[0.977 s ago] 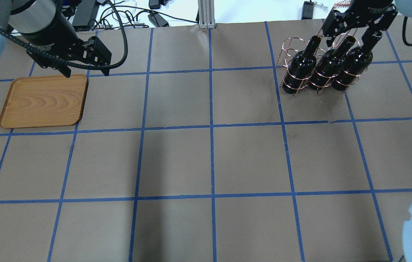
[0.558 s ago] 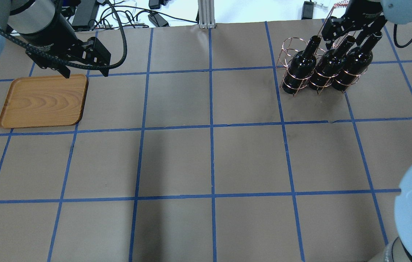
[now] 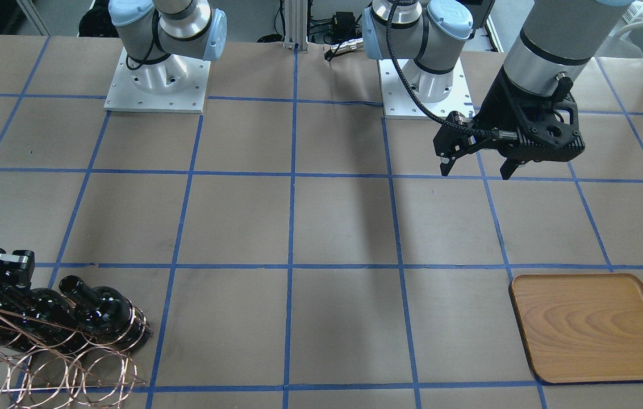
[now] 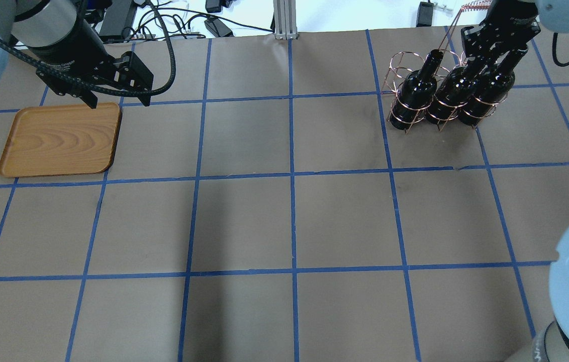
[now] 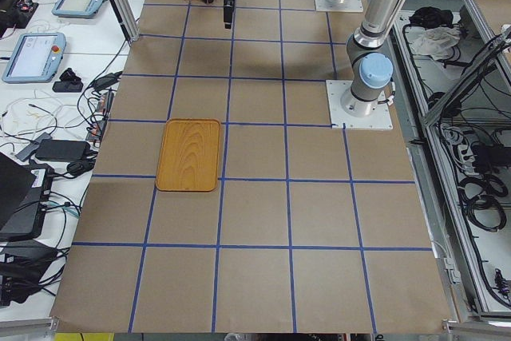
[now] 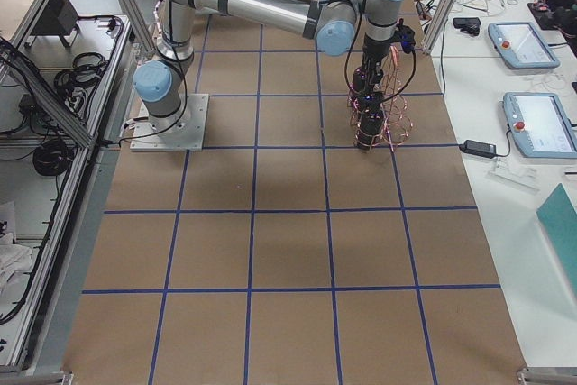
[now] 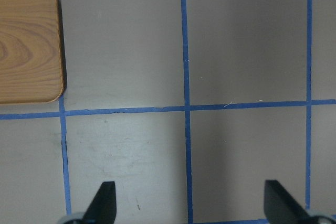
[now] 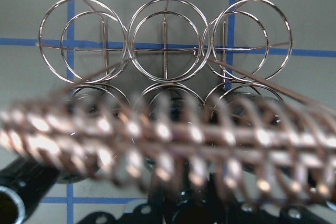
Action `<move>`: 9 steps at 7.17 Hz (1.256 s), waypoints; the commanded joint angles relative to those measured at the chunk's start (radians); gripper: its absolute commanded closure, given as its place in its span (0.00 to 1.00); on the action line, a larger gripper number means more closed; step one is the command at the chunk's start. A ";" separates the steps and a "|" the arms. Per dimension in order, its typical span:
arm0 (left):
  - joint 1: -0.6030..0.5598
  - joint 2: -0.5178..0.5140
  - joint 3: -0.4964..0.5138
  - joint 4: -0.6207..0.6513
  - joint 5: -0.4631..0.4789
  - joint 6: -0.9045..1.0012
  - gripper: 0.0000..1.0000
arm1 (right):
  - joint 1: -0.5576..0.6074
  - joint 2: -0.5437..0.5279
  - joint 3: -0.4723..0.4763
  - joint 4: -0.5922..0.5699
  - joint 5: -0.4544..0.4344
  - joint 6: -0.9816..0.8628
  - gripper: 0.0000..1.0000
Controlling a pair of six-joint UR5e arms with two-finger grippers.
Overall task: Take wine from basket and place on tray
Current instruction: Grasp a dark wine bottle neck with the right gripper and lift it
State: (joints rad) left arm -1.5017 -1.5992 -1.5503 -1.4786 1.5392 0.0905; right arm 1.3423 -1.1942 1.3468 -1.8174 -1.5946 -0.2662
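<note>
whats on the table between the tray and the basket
Nothing: in the overhead view the stretch from tray to basket is bare brown table cover with blue tape lines. The left end effector hangs to the right of the tray, nearer the robot.

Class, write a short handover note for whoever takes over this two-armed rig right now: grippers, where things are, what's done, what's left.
Left gripper: open, empty, hovering to the right of the tray, nearer the robot.
Right gripper: down at the neck of the middle bottle; whether it has gripped cannot be told.
Basket: far side, robot's right, holding all three bottles.
Tray: far side, robot's left, empty.
Done: no bottle moved yet.
Left: lift one bottle out, carry it across, set it on the tray.
</note>
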 commanded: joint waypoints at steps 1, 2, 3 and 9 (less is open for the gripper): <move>0.000 -0.001 -0.001 0.001 -0.001 0.000 0.00 | -0.005 -0.036 -0.032 0.019 0.019 0.022 0.92; 0.000 0.001 0.001 -0.002 0.001 0.000 0.00 | -0.005 -0.086 -0.034 0.047 0.031 0.057 0.91; 0.000 -0.001 -0.001 0.001 -0.001 0.000 0.00 | -0.005 -0.138 -0.050 0.111 0.033 0.058 0.91; 0.024 0.007 0.016 0.007 0.004 0.006 0.00 | 0.170 -0.285 0.026 0.386 0.022 0.351 0.94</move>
State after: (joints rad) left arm -1.4892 -1.5950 -1.5430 -1.4743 1.5418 0.0940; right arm 1.4511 -1.4736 1.3365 -1.4372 -1.5745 0.0040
